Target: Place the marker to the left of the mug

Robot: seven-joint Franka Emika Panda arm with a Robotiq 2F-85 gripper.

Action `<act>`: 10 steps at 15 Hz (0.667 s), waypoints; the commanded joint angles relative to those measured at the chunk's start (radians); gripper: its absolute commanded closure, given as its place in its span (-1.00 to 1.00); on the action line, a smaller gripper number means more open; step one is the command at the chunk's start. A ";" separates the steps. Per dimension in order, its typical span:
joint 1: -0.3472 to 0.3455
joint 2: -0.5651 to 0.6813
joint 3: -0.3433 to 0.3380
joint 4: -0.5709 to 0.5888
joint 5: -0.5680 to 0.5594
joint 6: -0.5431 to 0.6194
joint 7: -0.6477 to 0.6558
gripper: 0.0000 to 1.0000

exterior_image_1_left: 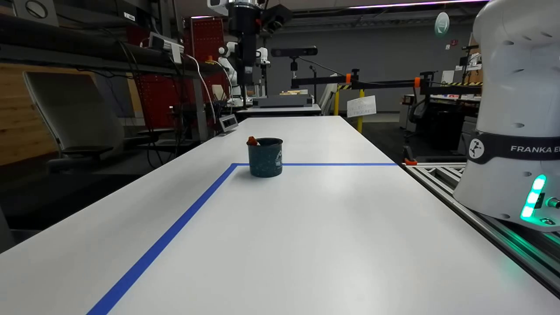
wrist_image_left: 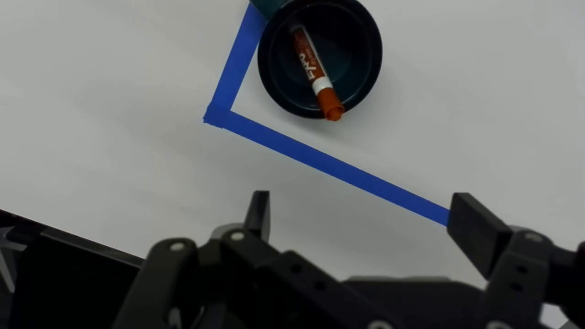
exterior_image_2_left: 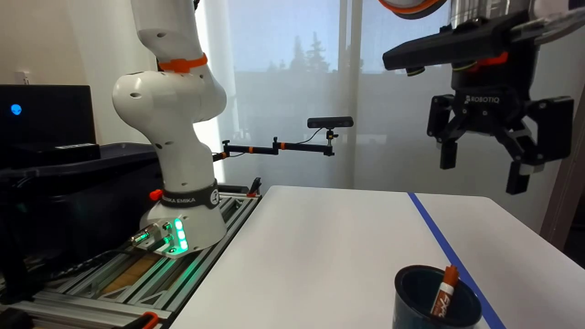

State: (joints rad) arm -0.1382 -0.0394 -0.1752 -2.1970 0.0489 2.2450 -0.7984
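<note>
The dark teal-blue mug (exterior_image_1_left: 266, 160) stands upright on the white table, beside the corner of the blue tape. It also shows in an exterior view (exterior_image_2_left: 404, 311), cut by the lower edge, and in the wrist view (wrist_image_left: 355, 55). The red-orange marker (wrist_image_left: 315, 68) leans inside the mug, its capped end at the rim. The cap shows above the rim in both exterior views (exterior_image_1_left: 252, 141) (exterior_image_2_left: 445, 292). My gripper (exterior_image_2_left: 482, 173) is open and empty, high above the table. In the wrist view its fingers (wrist_image_left: 361, 205) are wide apart, with the mug beyond them.
Blue tape (wrist_image_left: 320, 160) runs in an L on the white table (exterior_image_1_left: 315, 236). The robot base (exterior_image_2_left: 187, 224) stands on a metal frame at the table's side. A small grey device (exterior_image_1_left: 228, 123) sits at the far table edge. A camera on an arm (exterior_image_2_left: 330, 122) stands beyond.
</note>
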 commanded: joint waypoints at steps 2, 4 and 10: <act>-0.013 0.029 -0.003 -0.001 -0.039 -0.017 -0.002 -1.00; -0.022 0.045 -0.005 -0.018 -0.052 -0.010 -0.036 -1.00; -0.041 0.085 -0.002 -0.068 -0.052 0.065 -0.150 -1.00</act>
State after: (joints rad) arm -0.1665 0.0434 -0.1803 -2.2364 0.0004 2.2661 -0.8835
